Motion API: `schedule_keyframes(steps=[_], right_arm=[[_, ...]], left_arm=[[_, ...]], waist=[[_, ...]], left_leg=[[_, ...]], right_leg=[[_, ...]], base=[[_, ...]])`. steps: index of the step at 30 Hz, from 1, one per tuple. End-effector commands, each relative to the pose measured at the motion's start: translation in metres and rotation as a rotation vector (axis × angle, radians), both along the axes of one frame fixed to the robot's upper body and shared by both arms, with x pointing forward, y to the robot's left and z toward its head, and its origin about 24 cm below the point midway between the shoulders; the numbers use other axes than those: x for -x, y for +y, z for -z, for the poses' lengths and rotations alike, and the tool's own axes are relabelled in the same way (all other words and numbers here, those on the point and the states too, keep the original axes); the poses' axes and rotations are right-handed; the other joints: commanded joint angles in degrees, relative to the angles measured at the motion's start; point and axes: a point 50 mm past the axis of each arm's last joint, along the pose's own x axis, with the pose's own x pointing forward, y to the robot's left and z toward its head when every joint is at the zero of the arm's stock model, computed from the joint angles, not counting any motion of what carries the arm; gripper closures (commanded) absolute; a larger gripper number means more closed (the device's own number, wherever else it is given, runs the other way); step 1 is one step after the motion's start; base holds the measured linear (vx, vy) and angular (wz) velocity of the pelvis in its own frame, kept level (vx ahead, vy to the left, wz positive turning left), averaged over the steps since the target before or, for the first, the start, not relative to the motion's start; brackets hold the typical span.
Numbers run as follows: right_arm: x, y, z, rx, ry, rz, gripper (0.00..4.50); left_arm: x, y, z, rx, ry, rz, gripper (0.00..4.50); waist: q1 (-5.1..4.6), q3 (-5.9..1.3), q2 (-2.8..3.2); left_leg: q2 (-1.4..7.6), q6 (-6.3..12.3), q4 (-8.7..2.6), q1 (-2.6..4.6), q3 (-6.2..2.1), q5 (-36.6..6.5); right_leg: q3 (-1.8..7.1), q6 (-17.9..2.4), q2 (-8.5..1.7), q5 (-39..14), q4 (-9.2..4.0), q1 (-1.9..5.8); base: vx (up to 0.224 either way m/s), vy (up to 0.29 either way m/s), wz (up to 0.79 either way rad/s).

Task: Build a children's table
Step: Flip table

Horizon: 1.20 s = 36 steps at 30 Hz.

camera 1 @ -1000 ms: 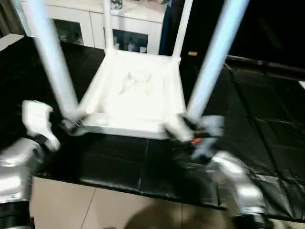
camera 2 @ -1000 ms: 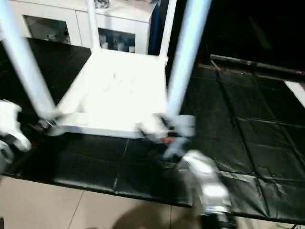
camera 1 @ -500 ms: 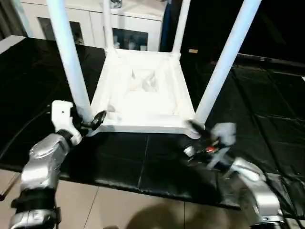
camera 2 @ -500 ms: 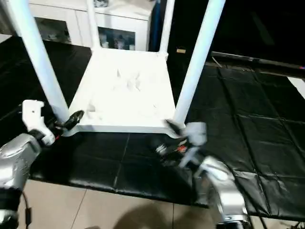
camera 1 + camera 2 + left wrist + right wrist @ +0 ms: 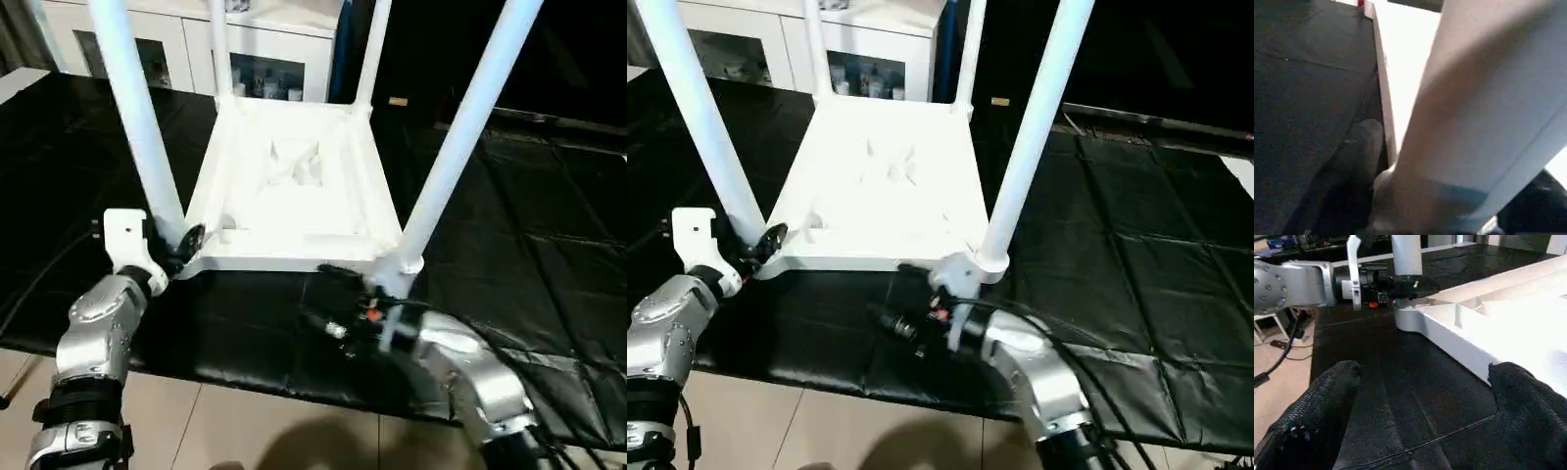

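Observation:
The children's table [image 5: 294, 186] lies upside down on the black mat, ribbed underside up, with all four white legs standing in its corner sockets. My left gripper [image 5: 186, 243] is at the base of the near-left leg [image 5: 137, 108], which looms close in the left wrist view [image 5: 1479, 98]. My right gripper [image 5: 328, 297] hovers open just above the mat, in front of the table's near edge beside the near-right leg [image 5: 460, 137]. It points toward the near-left corner. Nothing is between its fingers [image 5: 1327, 396], and the left gripper [image 5: 1376, 284] shows beyond them.
The black mat [image 5: 529, 255] covers the work surface and ends at a front edge over beige floor tiles [image 5: 245, 431]. A white cabinet with glass doors [image 5: 265, 59] stands behind the table. Cables trail from my right forearm [image 5: 460, 362].
My right arm has swung left from the near-right leg, and its gripper now sits in front of the table's near edge. The left gripper has stayed at the near-left leg.

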Motion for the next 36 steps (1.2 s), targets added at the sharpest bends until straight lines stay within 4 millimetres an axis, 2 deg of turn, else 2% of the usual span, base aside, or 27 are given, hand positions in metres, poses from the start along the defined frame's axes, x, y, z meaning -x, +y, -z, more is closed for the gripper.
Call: schedule_keyframes(steps=[1,2,3,4,5,6,7,8,10,11,15,16,19,21,23,27,28,32,34,36], right_arm=[[-0.003,-0.001,0.0,0.025,-0.01,0.016,0.0],[-0.003,-0.001,-0.001,0.021,-0.012,0.019,0.0],[-0.003,-0.001,-0.001,0.019,-0.013,0.021,0.0],[-0.004,-0.001,-0.001,0.011,-0.013,0.03,0.0],[-0.003,-0.002,-0.002,-0.003,-0.005,0.036,0.0],[-0.003,-0.002,-0.002,-0.005,-0.004,0.035,0.0],[-0.002,-0.002,-0.003,-0.013,-0.001,0.034,0.0],[-0.001,-0.002,-0.003,-0.019,0.001,0.032,0.0],[-0.001,-0.002,-0.001,-0.027,0.006,0.03,0.0],[-0.002,-0.002,-0.002,-0.023,0.005,0.033,0.0],[-0.003,0.001,-0.002,-0.04,0.011,0.048,0.0],[-0.003,0.002,-0.002,-0.042,0.011,0.047,0.0],[-0.004,0.004,-0.002,-0.041,-0.003,0.044,0.0],[-0.005,0.005,-0.003,-0.051,0.0,0.052,0.0],[-0.005,0.006,-0.003,-0.052,0.002,0.059,0.0],[-0.007,0.006,-0.002,-0.065,0.036,0.106,0.0],[-0.01,0.006,0.0,-0.058,0.069,0.149,0.0],[-0.022,0.006,0.003,-0.082,0.12,0.294,0.0],[-0.034,0.004,-0.002,-0.18,0.16,0.409,0.0],[-0.045,0.005,-0.012,-0.33,0.2,0.468,0.0]], left_arm=[[-0.004,0.0,-0.006,0.007,-0.005,-0.018,1.6],[-0.004,-0.001,-0.007,0.011,-0.004,-0.016,1.67],[-0.004,-0.001,-0.007,0.012,-0.004,-0.015,1.71],[-0.005,-0.003,-0.007,0.02,-0.003,-0.012,1.79],[-0.005,-0.006,-0.007,0.035,-0.005,-0.008,1.92],[-0.005,-0.006,-0.007,0.039,-0.005,-0.007,1.92],[-0.004,-0.01,-0.008,0.059,-0.009,0.004,1.92],[-0.004,-0.014,-0.007,0.076,-0.011,0.009,1.99],[-0.004,-0.016,-0.005,0.088,-0.01,0.003,2.03],[-0.004,-0.018,-0.005,0.089,-0.002,0.011,2.05],[-0.002,-0.023,-0.004,0.1,0.008,0.025,2.08],[-0.002,-0.023,-0.005,0.102,0.008,0.022,2.08],[-0.002,-0.023,-0.006,0.111,0.007,0.016,2.08],[-0.001,-0.023,-0.006,0.126,0.01,0.008,2.08],[0.0,-0.026,-0.006,0.192,0.012,-0.012,2.1],[-0.001,-0.037,-0.011,0.323,0.007,-0.034,2.11],[-0.002,-0.044,-0.013,0.368,0.008,-0.021,2.11],[-0.001,-0.064,-0.019,0.431,0.011,0.013,2.12],[0.0,-0.075,-0.021,0.425,0.011,0.044,2.15],[0.0,-0.084,-0.021,0.427,0.013,0.058,2.23]], waist=[[0.18,-3.13,0.73],[0.19,-3.13,0.31],[0.27,-3.14,0.51],[0.24,-3.05,0.24],[0.29,-3.12,0.53],[0.24,-3.11,0.49],[0.28,-3.13,0.99],[0.16,-3.21,0.46],[0.26,-3.28,0.46],[0.34,-3.29,0.64],[0.44,-3.29,0.58],[0.36,-3.29,0.93],[0.42,-3.33,0.88],[0.43,-3.33,1.07],[0.39,-3.34,1.24],[0.37,-3.37,1.01],[0.38,-3.36,1.19],[0.31,-3.43,1.0],[0.23,-3.48,0.85],[0.15,-3.77,0.94]], left_leg=[[3.82,0.33,-4.55,0.63,-1.36,-10.7],[3.83,0.36,-4.56,0.63,-1.35,-10.6],[3.86,0.37,-4.55,0.62,-1.4,-10.4],[3.82,0.6,-4.55,0.57,-1.32,-10.2],[3.82,0.68,-4.51,0.63,-1.32,-9.9],[3.85,0.69,-4.5,0.61,-1.31,-9.9],[3.9,0.58,-4.53,0.65,-1.36,-9.8],[3.94,0.64,-4.47,0.63,-1.3,-9.4],[3.82,0.99,-4.35,0.52,-1.25,-8.4],[3.85,1.2,-4.33,0.59,-1.25,-8.0],[3.88,1.31,-4.32,0.59,-1.2,-8.0],[3.91,1.13,-4.37,0.57,-1.23,-8.5],[3.8,1.06,-4.29,0.5,-1.22,-8.1],[3.79,1.03,-4.28,0.52,-1.25,-8.1],[3.87,0.73,-4.28,0.55,-1.24,-8.3],[3.85,0.81,-4.17,0.45,-1.19,-7.6],[3.75,0.87,-4.14,0.42,-1.18,-7.5],[3.77,0.73,-4.03,0.39,-1.03,-6.5],[3.66,0.97,-3.96,0.33,-0.97,-5.7],[3.7,1.68,-3.79,0.34,-0.96,-4.5]], right_leg=[[4.17,-11.1,-6.38,-4.5,-3.96,2.19],[4.2,-10.8,-6.4,-5.0,-4.03,2.24],[4.21,-10.8,-6.5,-5.1,-3.89,2.24],[4.23,-10.4,-6.47,-5.7,-4.01,2.15],[4.23,-10.3,-6.49,-5.8,-3.98,2.1],[4.25,-10.3,-6.47,-5.7,-4.0,2.09],[4.23,-10.3,-6.41,-5.3,-3.94,2.04],[4.21,-10.3,-6.35,-4.2,-3.84,2.13],[4.2,-10.6,-6.39,-2.9,-3.73,2.23],[4.17,-10.8,-6.37,-2.2,-3.67,2.15],[4.15,-11.0,-6.39,-1.7,-3.59,2.18],[4.15,-11.1,-6.34,-1.8,-3.68,2.1],[4.12,-11.3,-6.33,-1.1,-3.58,2.24],[4.12,-11.3,-6.29,-0.7,-3.55,2.24],[4.12,-11.6,-6.3,-0.5,-3.42,2.25],[4.12,-12.7,-6.34,0.9,-3.33,2.35],[4.1,-12.7,-6.32,0.8,-3.33,2.36],[4.19,-13.1,-6.33,0.9,-3.39,2.31],[4.2,-13.0,-6.25,1.8,-3.27,2.26],[4.19,-12.9,-6.21,3.4,-2.95,2.22]], base=[[0.0,0.0,0.0],[0.0,0.0,0.0],[0.0,0.0,0.0],[0.0,0.0,0.0],[0.0,0.0,0.0],[0.0,0.0,0.0],[0.0,0.0,0.0],[0.0,0.0,0.0],[0.0,0.0,0.0],[0.0,0.0,0.0],[0.0,0.0,0.0],[0.0,0.0,0.0],[0.0,0.0,0.0],[0.0,0.0,0.0],[0.0,0.0,0.0],[0.0,0.0,0.0],[0.0,0.0,0.0],[0.0,0.0,0.0],[0.0,0.0,0.0],[0.0,0.0,0.0]])
